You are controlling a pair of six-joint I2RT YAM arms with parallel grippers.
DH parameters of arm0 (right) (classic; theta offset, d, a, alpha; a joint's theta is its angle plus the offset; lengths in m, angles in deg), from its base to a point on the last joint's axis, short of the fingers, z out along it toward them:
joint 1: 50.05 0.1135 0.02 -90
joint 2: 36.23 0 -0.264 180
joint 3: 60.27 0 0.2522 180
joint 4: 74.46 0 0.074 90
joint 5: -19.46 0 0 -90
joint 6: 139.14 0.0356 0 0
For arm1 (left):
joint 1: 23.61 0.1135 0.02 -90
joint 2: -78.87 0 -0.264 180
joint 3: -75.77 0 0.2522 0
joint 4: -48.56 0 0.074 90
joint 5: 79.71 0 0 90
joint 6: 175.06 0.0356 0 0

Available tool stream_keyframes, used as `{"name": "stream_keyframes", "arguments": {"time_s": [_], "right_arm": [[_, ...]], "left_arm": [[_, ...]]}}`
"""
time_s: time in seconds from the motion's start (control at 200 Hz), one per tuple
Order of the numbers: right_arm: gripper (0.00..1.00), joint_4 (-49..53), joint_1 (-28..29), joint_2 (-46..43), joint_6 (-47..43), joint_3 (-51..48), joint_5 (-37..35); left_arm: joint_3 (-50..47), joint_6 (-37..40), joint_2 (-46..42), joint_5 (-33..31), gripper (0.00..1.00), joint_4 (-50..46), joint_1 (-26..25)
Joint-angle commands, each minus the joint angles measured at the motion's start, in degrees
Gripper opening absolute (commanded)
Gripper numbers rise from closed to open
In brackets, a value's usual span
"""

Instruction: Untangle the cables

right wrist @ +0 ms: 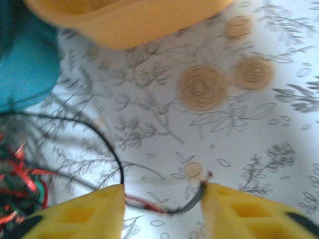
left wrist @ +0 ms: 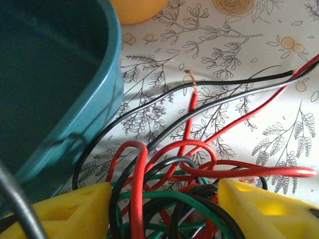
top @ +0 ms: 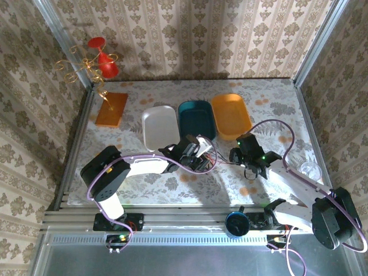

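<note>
The cables [top: 209, 161] are a knot of thin red, green and black wires on the flowered table, just in front of the teal tray [top: 196, 118]. My left gripper [top: 200, 152] sits over the knot. In the left wrist view its yellow fingers [left wrist: 75, 211] press both sides of the cables [left wrist: 149, 186], and long red and black strands run off to the right. My right gripper [top: 236, 156] is to the right of the knot, open. In the right wrist view a black strand [right wrist: 117, 164] and a grey-and-red end lie loose between the jaws of the right gripper [right wrist: 163, 205].
A white tray [top: 160, 127], the teal tray [left wrist: 60, 99] and a yellow tray [top: 231, 115] stand in a row behind the knot. An orange board [top: 111, 109] lies at the back left. A clear cup [top: 310, 170] stands at the right edge by the right arm.
</note>
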Motion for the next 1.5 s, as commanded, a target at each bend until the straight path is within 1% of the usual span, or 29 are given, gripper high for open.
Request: {"name": "stream_keyframes", "arguments": {"time_s": [0.0, 0.08, 0.22, 0.335, 0.46, 0.54, 0.69, 0.74, 0.765, 0.865, 0.98, 0.995, 1.055, 1.31, 1.495], "right_arm": [[0.56, -1.68, -0.1, -0.05, -5.09, 1.32, 6.28], [0.57, -0.89, -0.14, 0.88, -8.91, 3.11, 8.35], [0.54, -0.06, 0.15, 6.21, -13.58, 6.71, 15.39], [0.53, -0.81, 0.76, 11.02, -14.73, 8.67, 19.07], [0.52, -1.78, 1.04, 14.89, -14.66, 9.68, 19.93], [0.52, -1.47, 1.13, 17.67, -13.94, 10.03, 18.38], [0.56, -0.71, 0.19, 15.8, -11.26, 8.49, 8.81], [0.56, -0.78, -0.4, 15.65, -11.76, 8.11, 8.73], [0.56, -0.79, -0.39, 13.76, -12.3, 8.08, 8.95], [0.52, -0.79, -0.21, 13.68, -14.79, 8.74, 14.14], [0.47, -1.47, 0.72, 14.9, -15.52, 9.55, 19.83], [0.46, -1.73, 0.86, 16.45, -15.46, 9.59, 20.45], [0.43, -2.63, 1.19, 18.1, -15.38, 9.8, 22.29], [0.37, -4.39, 1.84, 25.07, -14.53, 12.0, 21.56], [0.26, -6.76, 1.84, 25.73, -13.06, 11.63, 16.76]], "left_arm": [[-2.0, 2.79, 1.34, 1.62, 0.58, -0.71, -0.82], [-2.45, 2.86, 1.25, 2.14, 0.59, 0.33, -0.98], [-2.51, 3.25, 1.34, 2.94, 0.59, 1.02, -0.94], [-2.4, 3.25, 1.43, 3.06, 0.6, 0.99, -1.0], [-2.37, 3.26, 1.58, 2.95, 0.6, 1.12, -1.1], [-2.4, 3.35, 1.43, 2.72, 0.61, 1.1, -1.3], [-2.58, 3.52, 1.34, 2.74, 0.61, 1.08, -1.29], [-2.58, 3.52, 1.34, 2.7, 0.61, 1.08, -1.4], [-2.58, 3.52, 1.39, 2.76, 0.61, 1.09, -1.42], [-2.67, 3.74, 1.43, 2.96, 0.61, 1.42, -1.34], [-2.67, 3.95, 1.6, 3.35, 0.62, 1.77, -1.36], [-2.73, 3.94, 1.61, 3.36, 0.62, 1.87, -1.34], [-2.76, 3.94, 1.61, 3.4, 0.62, 2.1, -1.41], [-2.85, 4.09, 1.34, 3.29, 0.63, 1.79, -1.37], [-2.84, 4.22, 1.34, 3.31, 0.63, 1.66, -1.44]]}}
